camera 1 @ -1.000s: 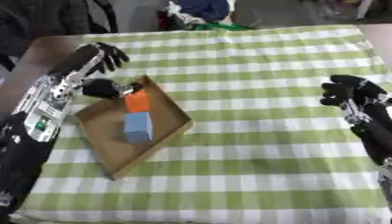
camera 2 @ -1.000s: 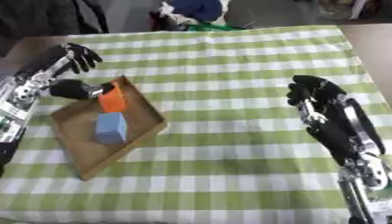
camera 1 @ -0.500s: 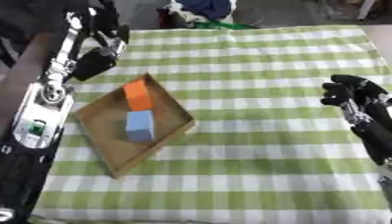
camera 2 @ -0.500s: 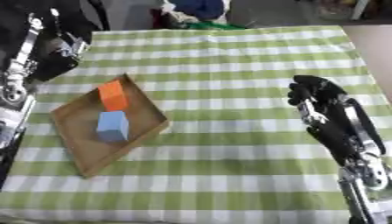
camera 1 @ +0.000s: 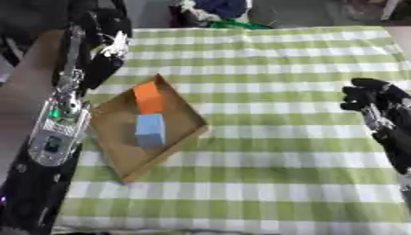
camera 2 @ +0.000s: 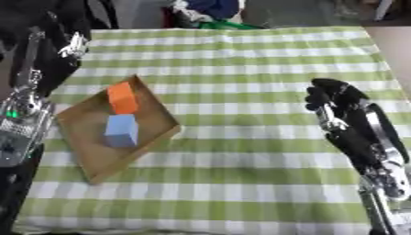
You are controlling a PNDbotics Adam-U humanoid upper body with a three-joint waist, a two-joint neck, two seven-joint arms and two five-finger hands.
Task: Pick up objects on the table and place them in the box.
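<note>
A shallow brown box [camera 1: 120,151] is seen lying askew on the left part of the worktop [camera 1: 273,151], which is covered by a green-and-white checked cloth. Inside the box an orange block [camera 1: 147,97] and a light blue block [camera 1: 150,130] are lying one behind the other, touching or nearly so, the orange one towards the far corner. No other loose object can be made out on the cloth, so the task is judged to be finished or nearly so. The blocks are judged to be light, stiff and not fragile, with flat, plain faces; if one had to be taken up, it would best be pinched across two opposite flat sides. The box looks thin-walled and light, so it could be shoved along the cloth by a careless touch. The left hand [camera 1: 104,32] is raised above the far left edge of the worktop, away from the box; whether its fingers are spread or curled cannot be told. The right hand [camera 2: 333,101] is held at the right side, over the cloth, with its fingers loosely curled and nothing between them. Beyond the far edge some blue and green things are lying in a dim room.
</note>
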